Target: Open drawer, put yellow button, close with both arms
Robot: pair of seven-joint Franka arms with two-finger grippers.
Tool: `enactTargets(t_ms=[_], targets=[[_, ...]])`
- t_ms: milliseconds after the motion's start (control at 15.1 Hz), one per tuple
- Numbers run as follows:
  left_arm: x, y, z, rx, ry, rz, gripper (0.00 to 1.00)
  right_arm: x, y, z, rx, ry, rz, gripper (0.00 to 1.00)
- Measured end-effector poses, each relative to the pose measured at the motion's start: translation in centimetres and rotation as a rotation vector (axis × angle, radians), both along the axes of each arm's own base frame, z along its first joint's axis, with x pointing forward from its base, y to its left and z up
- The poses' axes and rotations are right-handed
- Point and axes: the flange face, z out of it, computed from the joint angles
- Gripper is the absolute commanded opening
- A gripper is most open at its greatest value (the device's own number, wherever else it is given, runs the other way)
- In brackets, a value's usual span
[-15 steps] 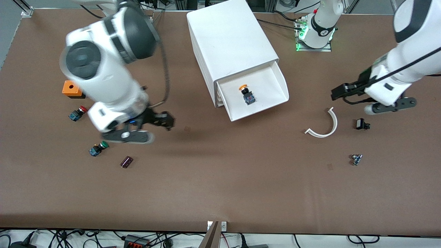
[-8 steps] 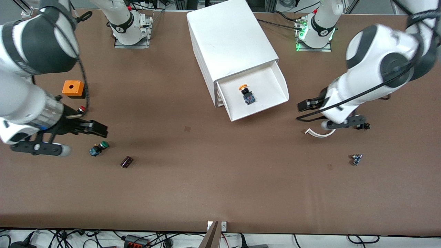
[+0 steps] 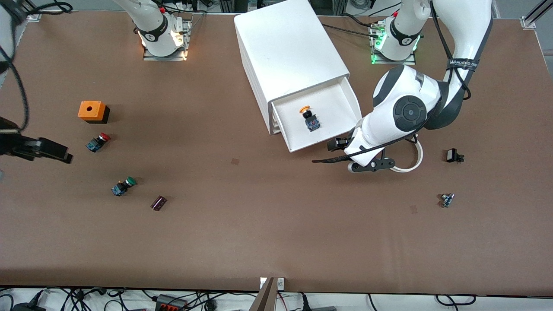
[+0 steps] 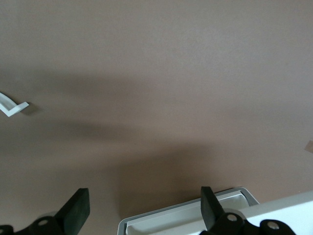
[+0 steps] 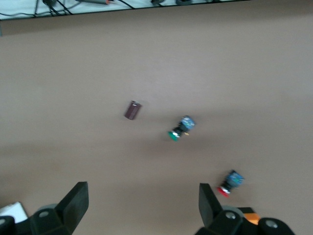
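yellow button [image 3: 307, 115] in open drawer [image 3: 341, 106]

Bright, even light; soft shadows; wrist views reasonably sharp.

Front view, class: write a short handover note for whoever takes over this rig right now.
Left end effector: open, empty, over the table beside the open drawer's front corner.
Right end effector: open, empty, over the table at the right arm's end, near the red-capped button.
Yellow button: lying inside the open top drawer.
Done: drawer opened, button placed.
Left: push the drawer shut with both arms.
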Motion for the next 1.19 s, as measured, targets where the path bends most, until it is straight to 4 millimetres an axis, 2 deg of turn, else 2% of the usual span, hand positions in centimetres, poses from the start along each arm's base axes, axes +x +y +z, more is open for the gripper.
enactTargets(t_ms=[66, 198, 397, 728, 992, 1191], targets=[[-0.4, -0.3, -0.7, 0.003, 0.003, 0.006, 1.00, -0.9, -1.3, 0.3, 0.000, 0.005, 0.003, 1.00], [-1.4, -1.2, -2.1, 0.009, 0.008, 0.014, 1.00, -2.4, -2.2, 0.8, 0.003, 0.012, 0.003, 1.00], [-2.3, -2.3, -2.9, 0.019, 0.016, 0.053, 1.00, -3.9, -1.8, 1.4, -0.005, 0.027, 0.013, 1.00], [-3.2, -3.2, -3.3, 0.036, 0.051, 0.163, 1.00, -6.6, -1.8, 0.1, -0.006, 0.050, 0.014, 1.00], [-5.4, -5.8, -3.7, 0.060, 0.114, 0.273, 1.00, -8.9, -1.8, -0.6, -0.002, 0.047, 0.012, 1.00], [-7.9, -8.1, -3.7, 0.104, 0.182, 0.292, 1.00, -9.2, -1.6, -0.4, -0.001, 0.044, 0.015, 1.00]])
